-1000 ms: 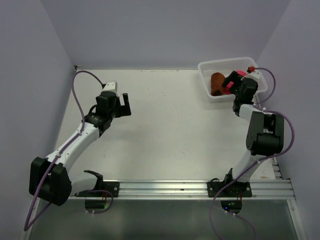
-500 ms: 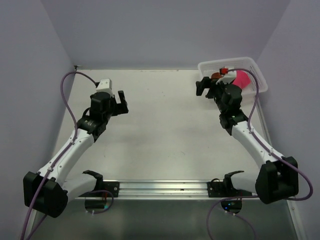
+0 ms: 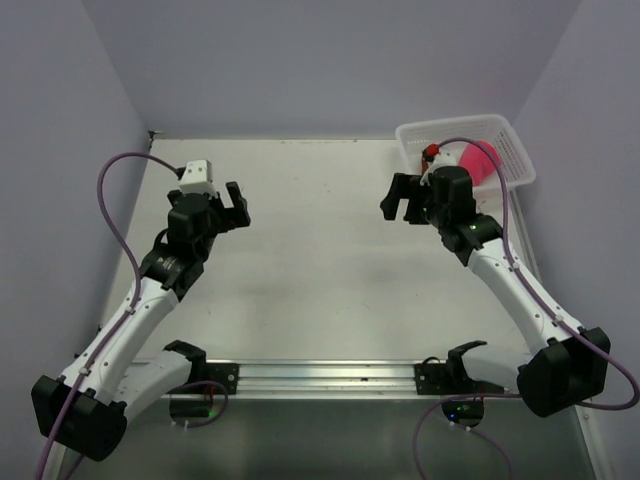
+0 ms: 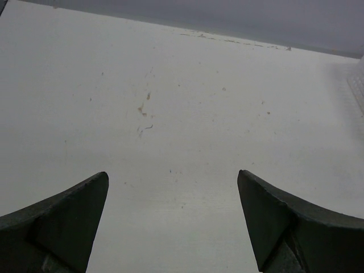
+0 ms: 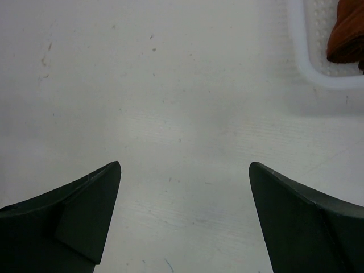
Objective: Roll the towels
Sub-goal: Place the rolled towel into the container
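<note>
The bright pink towel lies in the white mesh basket at the back right of the table. The rust-brown towel shows at the top right of the right wrist view, inside the basket; in the top view my right arm hides most of it. My right gripper is open and empty, over bare table just left of the basket. It also shows in the right wrist view. My left gripper is open and empty over the left part of the table, also seen in the left wrist view.
The basket's white rim lies to the right of my right gripper. Purple walls close the table at the back and on both sides. A metal rail runs along the near edge between the arm bases.
My right gripper has left the basket and moved left and nearer, over bare table, with nothing in it. My left arm has shifted slightly left and upwards.
</note>
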Available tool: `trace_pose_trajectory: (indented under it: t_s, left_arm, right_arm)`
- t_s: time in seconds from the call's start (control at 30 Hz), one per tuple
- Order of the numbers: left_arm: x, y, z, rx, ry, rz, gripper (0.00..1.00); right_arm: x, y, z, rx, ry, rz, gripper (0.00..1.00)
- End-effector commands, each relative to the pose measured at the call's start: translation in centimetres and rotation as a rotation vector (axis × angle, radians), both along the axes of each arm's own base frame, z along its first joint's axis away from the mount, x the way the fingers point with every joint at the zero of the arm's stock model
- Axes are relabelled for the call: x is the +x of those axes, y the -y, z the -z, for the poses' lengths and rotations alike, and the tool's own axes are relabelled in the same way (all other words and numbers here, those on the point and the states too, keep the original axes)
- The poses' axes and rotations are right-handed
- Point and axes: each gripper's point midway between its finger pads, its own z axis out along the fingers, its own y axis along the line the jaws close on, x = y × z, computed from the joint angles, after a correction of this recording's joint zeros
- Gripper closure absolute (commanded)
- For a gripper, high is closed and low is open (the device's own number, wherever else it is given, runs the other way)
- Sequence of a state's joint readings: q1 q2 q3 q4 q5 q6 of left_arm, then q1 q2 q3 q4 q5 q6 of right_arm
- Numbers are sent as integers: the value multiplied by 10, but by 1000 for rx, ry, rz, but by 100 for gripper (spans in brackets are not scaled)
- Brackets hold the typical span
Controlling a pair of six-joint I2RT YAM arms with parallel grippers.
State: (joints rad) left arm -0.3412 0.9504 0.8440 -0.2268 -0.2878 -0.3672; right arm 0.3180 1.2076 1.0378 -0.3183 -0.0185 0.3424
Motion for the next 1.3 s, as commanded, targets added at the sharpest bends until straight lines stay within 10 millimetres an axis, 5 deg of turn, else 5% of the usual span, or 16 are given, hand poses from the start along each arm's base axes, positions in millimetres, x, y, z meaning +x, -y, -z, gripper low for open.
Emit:
trace_pose_trajectory:
  t_s: [0.0, 0.1, 0.3, 0.47, 1.27]
  left_arm:
    - [-4, -10, -14, 65, 69, -65, 0]
    - [-14, 3, -9, 54, 59, -10, 0]
    - [-21, -5, -1, 105, 13, -23, 0]
    - [-28, -12, 32, 156, -32, -23, 0]
    - [-25, -19, 31, 194, -41, -51, 0]
  right_arm:
    - [-17, 10, -16, -15, 9, 65, 1]
    - [-30, 16, -15, -39, -3, 72, 1]
    - [-45, 34, 8, -84, -60, 138, 1]
    - [-51, 28, 30, -86, -99, 94, 1]
    - [-50, 27, 55, -135, -193, 75, 1]
